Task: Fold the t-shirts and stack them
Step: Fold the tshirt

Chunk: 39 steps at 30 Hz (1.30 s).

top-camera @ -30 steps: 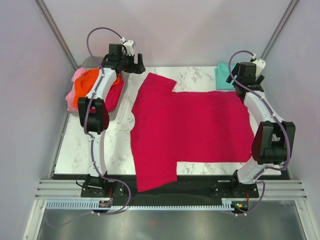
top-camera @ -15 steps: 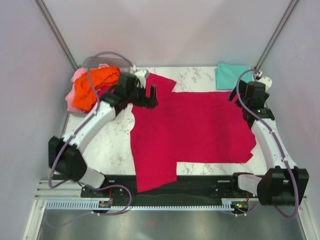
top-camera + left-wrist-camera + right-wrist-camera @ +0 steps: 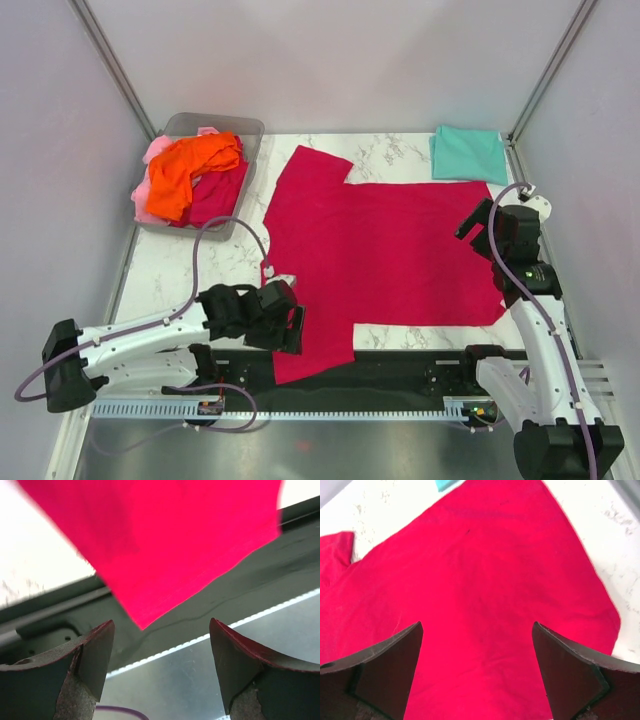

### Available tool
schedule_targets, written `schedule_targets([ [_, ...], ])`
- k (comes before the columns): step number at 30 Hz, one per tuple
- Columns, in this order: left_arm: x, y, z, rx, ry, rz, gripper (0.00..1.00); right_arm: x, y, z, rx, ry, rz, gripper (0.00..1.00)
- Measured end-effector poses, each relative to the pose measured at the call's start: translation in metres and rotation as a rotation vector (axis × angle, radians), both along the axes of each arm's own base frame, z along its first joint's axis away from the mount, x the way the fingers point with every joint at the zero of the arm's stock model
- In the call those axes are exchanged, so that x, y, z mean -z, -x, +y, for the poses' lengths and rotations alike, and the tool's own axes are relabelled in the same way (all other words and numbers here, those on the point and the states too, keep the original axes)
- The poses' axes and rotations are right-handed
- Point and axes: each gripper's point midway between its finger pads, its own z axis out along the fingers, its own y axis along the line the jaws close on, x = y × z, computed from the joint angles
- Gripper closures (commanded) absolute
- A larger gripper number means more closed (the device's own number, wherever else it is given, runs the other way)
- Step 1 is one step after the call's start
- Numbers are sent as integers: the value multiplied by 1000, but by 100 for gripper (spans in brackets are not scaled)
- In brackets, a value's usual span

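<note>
A crimson-magenta t-shirt (image 3: 380, 250) lies spread flat on the marble table, one sleeve hanging over the near edge. My left gripper (image 3: 290, 330) is open and empty, low over that near sleeve; its wrist view shows the sleeve's corner (image 3: 160, 545) over the dark table edge. My right gripper (image 3: 478, 228) is open and empty above the shirt's right hem; its wrist view shows the red cloth (image 3: 480, 595) below. A teal shirt (image 3: 468, 153) lies folded square at the far right. An orange shirt (image 3: 190, 165) and a pale pink one (image 3: 150, 185) lie in a bin.
A clear plastic bin (image 3: 245, 128) at the far left holds the orange, pink and another crimson shirt. A metal rail (image 3: 330, 410) runs along the near edge. Grey walls close in both sides.
My left arm has swung from the far left bin down to the near sleeve of the crimson shirt. My right arm has drawn back from the teal shirt to the shirt's right hem.
</note>
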Motion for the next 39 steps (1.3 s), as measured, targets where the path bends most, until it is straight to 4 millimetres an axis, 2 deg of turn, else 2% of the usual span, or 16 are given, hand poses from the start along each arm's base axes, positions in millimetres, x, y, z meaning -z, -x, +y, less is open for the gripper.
schedule_targets([
  [7, 44, 32, 35, -123, -129, 121, 18, 27, 13, 14, -49, -64, 84, 2],
  [8, 48, 35, 38, -129, -142, 130, 19, 29, 14, 15, -52, -66, 92, 2],
  [9, 54, 37, 41, -134, -154, 139, 24, 29, 16, 16, -54, -67, 96, 2],
  [12, 64, 41, 42, -153, -160, 159, 33, 29, 19, 15, -55, -66, 99, 2],
  [15, 72, 44, 35, -147, -135, 178, 34, 30, 22, 15, -53, -65, 107, 2],
  [20, 74, 45, 34, -141, -150, 185, 37, 32, 24, 15, -51, -64, 120, 2],
  [23, 77, 46, 38, -135, -188, 189, 54, 32, 25, 15, -51, -64, 120, 2],
  [24, 78, 46, 40, -132, -204, 189, 65, 32, 25, 15, -50, -63, 120, 2],
  [26, 79, 47, 46, -124, -236, 193, 76, 32, 25, 14, -48, -62, 122, 2],
  [27, 79, 47, 44, -123, -230, 195, 85, 33, 25, 14, -47, -62, 123, 2],
  [29, 79, 47, 34, -115, -191, 201, 92, 33, 26, 14, -47, -61, 128, 2],
  [32, 78, 49, 25, -103, -152, 216, 92, 34, 26, 14, -46, -62, 132, 2],
  [35, 78, 50, 16, -90, -114, 226, 98, 35, 27, 14, -46, -62, 135, 2],
  [39, 76, 50, 6, -77, -60, 225, 98, 35, 27, 14, -45, -62, 136, 2],
])
